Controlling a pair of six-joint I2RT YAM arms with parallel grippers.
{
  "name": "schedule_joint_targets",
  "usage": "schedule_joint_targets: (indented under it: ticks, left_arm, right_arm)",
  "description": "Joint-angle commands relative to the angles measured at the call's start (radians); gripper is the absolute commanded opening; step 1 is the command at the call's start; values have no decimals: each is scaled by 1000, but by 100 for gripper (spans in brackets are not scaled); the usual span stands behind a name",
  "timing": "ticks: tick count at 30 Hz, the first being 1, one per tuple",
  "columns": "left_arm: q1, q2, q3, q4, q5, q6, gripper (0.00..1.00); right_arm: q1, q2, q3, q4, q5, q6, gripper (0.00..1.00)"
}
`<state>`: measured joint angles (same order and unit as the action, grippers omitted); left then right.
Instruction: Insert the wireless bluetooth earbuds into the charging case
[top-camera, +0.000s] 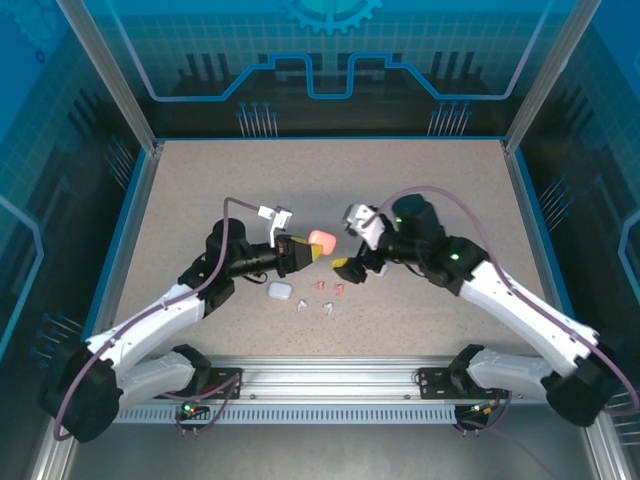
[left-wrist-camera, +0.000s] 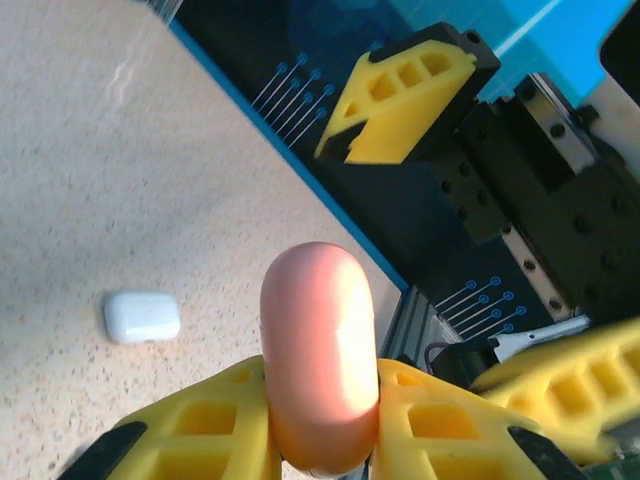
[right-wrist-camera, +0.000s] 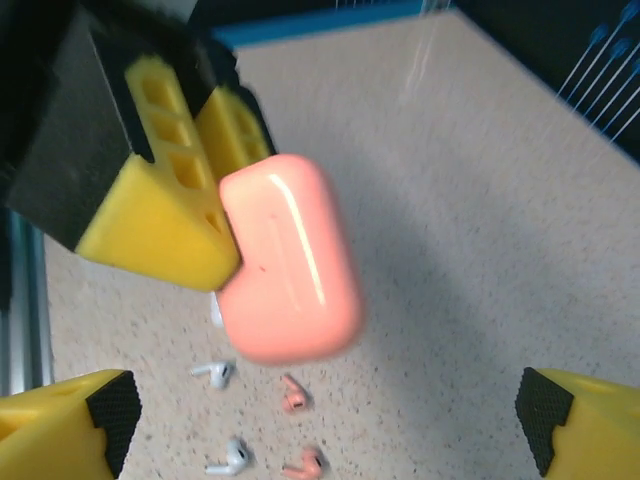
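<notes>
Currently: L tool (top-camera: 308, 250) clamped on salmon-pink case (top-camera: 321, 240), held above counter (top-camera: 200, 190). R tool (right-wrist-camera: 322, 410) jaws spread wide, empty. Earbuds (top-camera: 322, 292), white case (top-camera: 280, 292) loose on counter.

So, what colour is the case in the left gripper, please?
Salmon pink; case clearest from the right wrist.

Salmon case (left-wrist-camera: 320, 340), left wrist view: its lower end is buried between the left gripper (left-wrist-camera: 320, 405) fingers and the base is cut by the bottom edge. One finger (left-wrist-camera: 560, 365) of the right gripper is smeared with blur at lower right.

Right wrist view: the case is blurred, and you can't make out a lid seam. The white case (right-wrist-camera: 214, 308) is a sliver behind it. Right gripper (right-wrist-camera: 325, 415) fingers are cropped at both bottom corners.

Top view: the earbuds (top-camera: 322, 295) are small, but you can count four and make out the stems.
</notes>
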<state>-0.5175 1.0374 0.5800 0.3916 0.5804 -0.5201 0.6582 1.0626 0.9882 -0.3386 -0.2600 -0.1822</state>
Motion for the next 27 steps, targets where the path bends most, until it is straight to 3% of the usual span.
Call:
schedule_joint_targets:
  ticks: [1,5,9,27]
  left_arm:
    - [-11,-58,-55,223,7,62,11]
    - [-52,-115,-126,385,3,152,8]
    - [-95,-157,-162,441,2,240,2]
    - [-115,-169,-188,498,-17,275,0]
  right_arm:
    - [-54,-106,-55,112,-171,154,100]
    - [-78,-179,-97,202,-191,281,100]
    - [-77,-204,-153,330,-243,370,100]
    - [36,-59,-39,297,-236,245,95]
